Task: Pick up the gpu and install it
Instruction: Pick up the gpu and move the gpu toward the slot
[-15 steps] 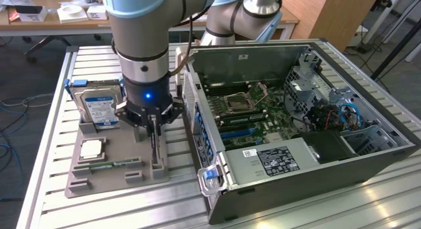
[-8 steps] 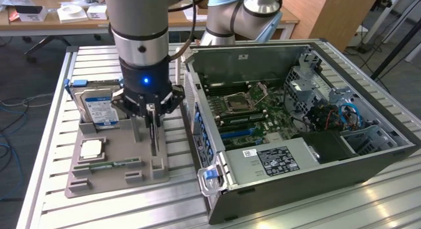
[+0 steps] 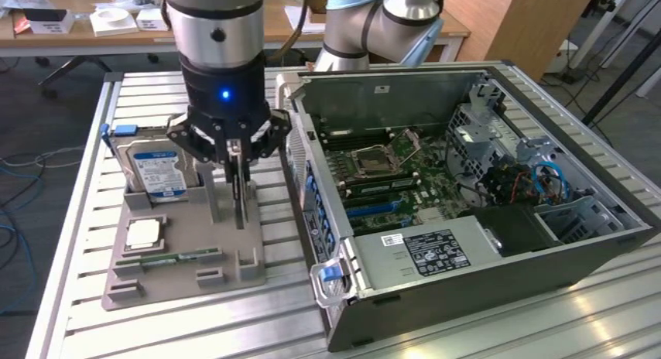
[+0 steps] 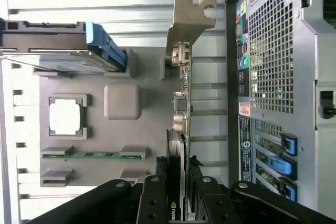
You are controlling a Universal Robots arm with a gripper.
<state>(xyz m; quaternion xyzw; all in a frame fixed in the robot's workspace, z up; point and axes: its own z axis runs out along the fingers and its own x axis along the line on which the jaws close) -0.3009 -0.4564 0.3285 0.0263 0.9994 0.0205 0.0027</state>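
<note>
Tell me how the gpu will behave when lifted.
Probably stiff: the gpu is a thin card held on edge above the gray holder. Its metal bracket at one end may make it tilt in the gripper. Exposed board edge looks fragile.

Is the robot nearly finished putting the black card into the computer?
Not yet. Done: the jaws are around the gpu, which hangs upright above the grey holder beside the open computer case. In hand: they look closed on the card's top edge. Left: putting it into the computer isn't done, and the blue slots inside the case look empty.
</note>
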